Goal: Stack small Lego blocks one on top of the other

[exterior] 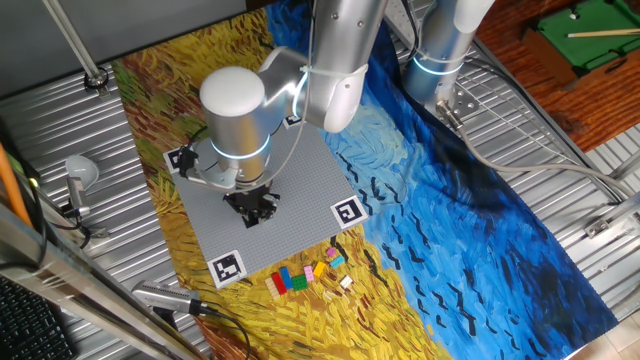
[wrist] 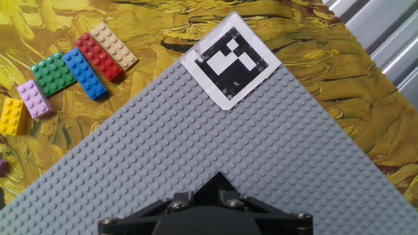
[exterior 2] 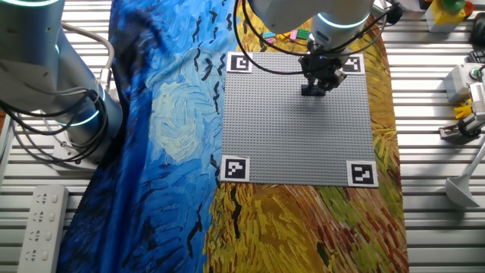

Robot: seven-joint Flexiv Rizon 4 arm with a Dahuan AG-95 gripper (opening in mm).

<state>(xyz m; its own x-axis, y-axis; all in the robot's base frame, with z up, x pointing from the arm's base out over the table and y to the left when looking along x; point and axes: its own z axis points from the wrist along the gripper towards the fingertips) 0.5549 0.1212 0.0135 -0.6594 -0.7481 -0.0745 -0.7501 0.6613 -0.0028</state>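
Seen low over the grey studded baseplate (wrist: 215,150) in the hand view: the gripper (wrist: 217,177), black fingers drawn together to a single point, no gap visible between the tips. Nothing seen held between them. Cannot tell whether the tips touch the studs or hang just above. In one fixed view, positioned over the middle of the plate (exterior: 262,205), nearer the edge facing the bricks; in the other fixed view (exterior 2: 318,82), toward the far part of the plate.

Above the gripper, a thick silver wrist with a glowing ring, pointing straight down; upper links bent back and up out of the top of the picture.

Just beyond the fingers in the hand view, a black-and-white square marker (wrist: 230,60) at the plate's corner. Past the plate edge, lying flat on the yellow painted cloth (wrist: 163,26), off the plate: a tan brick (wrist: 113,46), a red brick (wrist: 98,57), a blue brick (wrist: 84,73) and a green brick (wrist: 53,73) packed side by side, touching; then a pink brick (wrist: 34,99) and a yellow brick (wrist: 12,115) close by. None stacked on another.
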